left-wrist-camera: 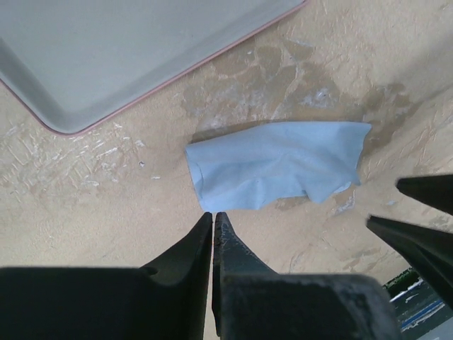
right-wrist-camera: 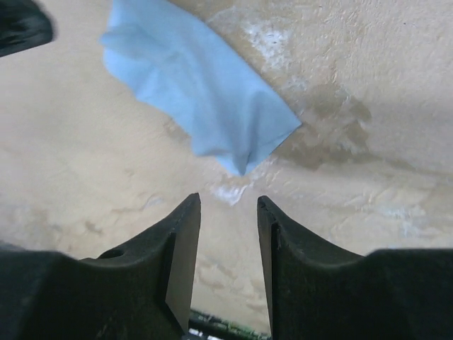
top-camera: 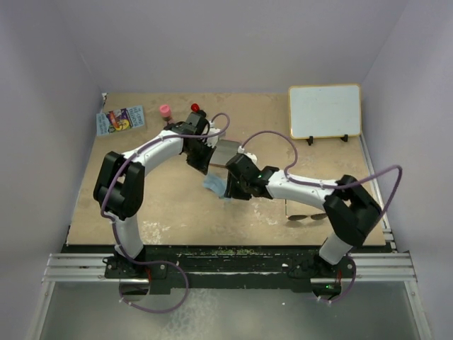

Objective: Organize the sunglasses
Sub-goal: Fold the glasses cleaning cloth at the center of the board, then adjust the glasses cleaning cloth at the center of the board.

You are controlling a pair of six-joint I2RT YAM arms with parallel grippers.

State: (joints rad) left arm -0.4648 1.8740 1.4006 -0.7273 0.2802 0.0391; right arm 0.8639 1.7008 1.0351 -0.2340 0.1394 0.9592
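Light-blue crumpled cloth (left-wrist-camera: pixel 276 170) on the tan worktop (left-wrist-camera: pixel 85 205), mostly hidden by arms (top-camera: pixel 159 149) from above, left tool (left-wrist-camera: pixel 213 216) pinched closed on nothing, right tool (right-wrist-camera: pixel 228 202) partly parted, empty, thin dark wire-framed sunglasses (top-camera: pixel 299 217) faint beside the right arm (top-camera: pixel 304 185), half hidden

Elbows bent, left arm (top-camera: pixel 152 150) and right arm (top-camera: pixel 304 185) converge inward. Jaws: left gripper (left-wrist-camera: pixel 213 217) pinched closed, right gripper (right-wrist-camera: pixel 228 204) parted, both empty.

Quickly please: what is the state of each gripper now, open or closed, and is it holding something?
Left gripper: closed, holding nothing.
Right gripper: open, nothing between its fingers.
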